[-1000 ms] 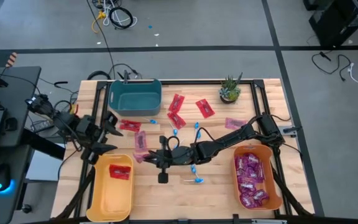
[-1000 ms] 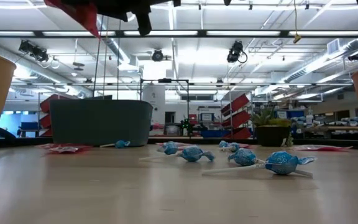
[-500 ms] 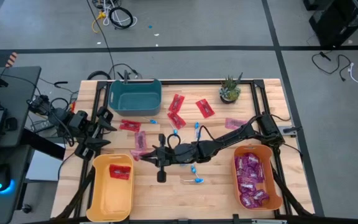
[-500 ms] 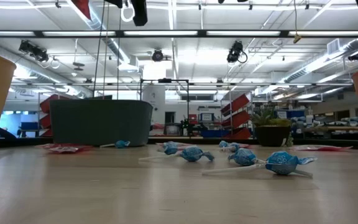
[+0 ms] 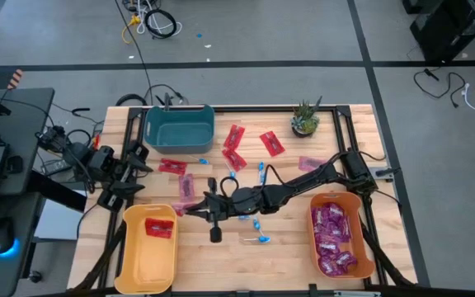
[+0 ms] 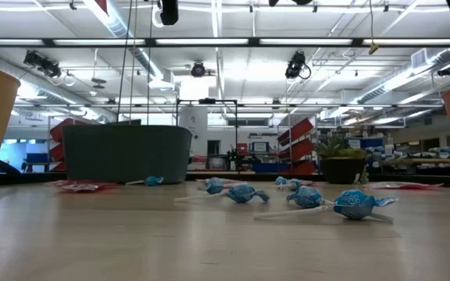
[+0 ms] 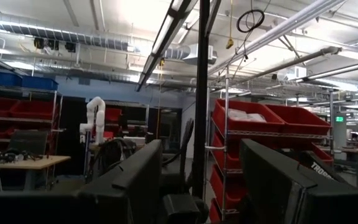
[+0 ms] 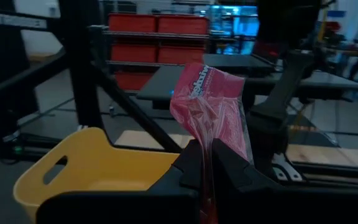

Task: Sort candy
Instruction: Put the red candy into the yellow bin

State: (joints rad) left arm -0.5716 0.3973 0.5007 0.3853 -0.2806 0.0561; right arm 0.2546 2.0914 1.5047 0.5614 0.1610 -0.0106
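Observation:
My right gripper [image 5: 188, 207] reaches across the middle of the table toward the left, shut on a flat red candy packet [image 8: 209, 106]. It hangs above the far-right corner of the yellow bin [image 5: 149, 260], which holds one red packet [image 5: 159, 227]. My left gripper [image 5: 137, 176] waits open and empty at the table's left edge, pointing up into the room. Loose candy lies flat on the wood: red packets [image 5: 234, 136], pink packets [image 5: 186, 188] and blue lollipops [image 6: 354, 204]. My right gripper pinches one end of the red packet [image 8: 207, 148] between its two fingers. The fingers come in about level from the table's right side. The packet sticks out beyond the fingertips, lifted clear of the table.
A teal bin [image 5: 178, 125] stands at the far left. An orange bin [image 5: 368, 247] with several purple packets sits at the near right. A small potted plant [image 5: 305, 120] is at the far edge. Bare wood lies between the yellow and orange bins.
My right gripper has tipped upward and risen a little with the red packet. In the low view the packet has climbed almost out of the top of the picture.

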